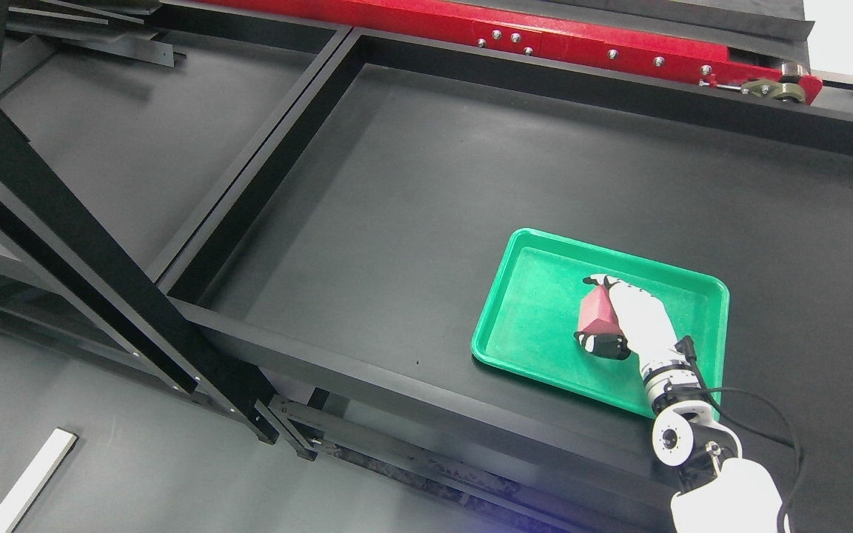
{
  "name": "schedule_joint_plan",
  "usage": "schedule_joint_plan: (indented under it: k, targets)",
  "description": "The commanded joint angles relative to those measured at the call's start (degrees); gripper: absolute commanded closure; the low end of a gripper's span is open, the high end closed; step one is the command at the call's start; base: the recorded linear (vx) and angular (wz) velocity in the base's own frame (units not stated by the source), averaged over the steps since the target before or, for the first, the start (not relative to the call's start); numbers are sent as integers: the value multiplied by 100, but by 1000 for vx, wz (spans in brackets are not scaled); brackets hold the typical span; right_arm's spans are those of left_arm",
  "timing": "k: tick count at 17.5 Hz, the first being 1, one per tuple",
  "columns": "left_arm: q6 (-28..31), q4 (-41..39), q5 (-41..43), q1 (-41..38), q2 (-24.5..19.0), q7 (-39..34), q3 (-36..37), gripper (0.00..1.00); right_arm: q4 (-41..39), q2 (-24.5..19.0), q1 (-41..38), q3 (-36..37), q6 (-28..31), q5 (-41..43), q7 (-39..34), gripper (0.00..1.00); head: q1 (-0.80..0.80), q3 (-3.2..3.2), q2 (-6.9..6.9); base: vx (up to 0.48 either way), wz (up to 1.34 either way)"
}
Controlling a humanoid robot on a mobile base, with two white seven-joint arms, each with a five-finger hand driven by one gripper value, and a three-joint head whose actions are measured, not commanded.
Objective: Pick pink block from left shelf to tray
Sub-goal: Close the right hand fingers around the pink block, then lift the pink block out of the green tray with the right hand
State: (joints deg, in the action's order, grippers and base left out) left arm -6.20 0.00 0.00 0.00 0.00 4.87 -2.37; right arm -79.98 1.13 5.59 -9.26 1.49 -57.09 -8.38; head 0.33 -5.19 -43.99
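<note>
Now right hand (637, 318) fingers clasp the angular pink block (595, 312) over the smooth green tray (537, 355)

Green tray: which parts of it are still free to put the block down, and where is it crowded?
The green tray is bare on its left half, along its far rim and in its near left corner. The middle and near right are crowded: the right hand hangs there, shut on the pink block.

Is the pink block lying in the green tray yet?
Cannot tell: right hand grips the pink block over the tray.
</note>
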Motion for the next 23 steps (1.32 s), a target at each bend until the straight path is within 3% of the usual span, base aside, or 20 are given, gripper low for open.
schedule_joint_plan:
  k: [1,3,8,13,16,23]
  targets:
    - [-4,-100,0,185,-100,-4,0,0,114,177,38,39,18,40,-41,85,0,0,0,0,0]
    - [-4,-100,0,185,-100,-4,0,0,114,186,65,39,9,40,-32,97,0,0,0,0,0]
    - [-4,-100,0,185,-100,-4,0,0,88,239,82,48,-245,49,405,98,0,0,0,0,0]
    - [-4,-100,9,185,-100,-4,0,0,-17,379,39,65,-676,58,2329,98,0,0,0,0,-5]
    - [-4,-100,9,185,-100,-4,0,0,-289,432,-32,231,-842,67,2954,98,0,0,0,0,0]
    - [-4,-100,0,185,-100,-4,0,0,-685,309,-278,513,-1195,111,3536,98,0,0,0,-5,20]
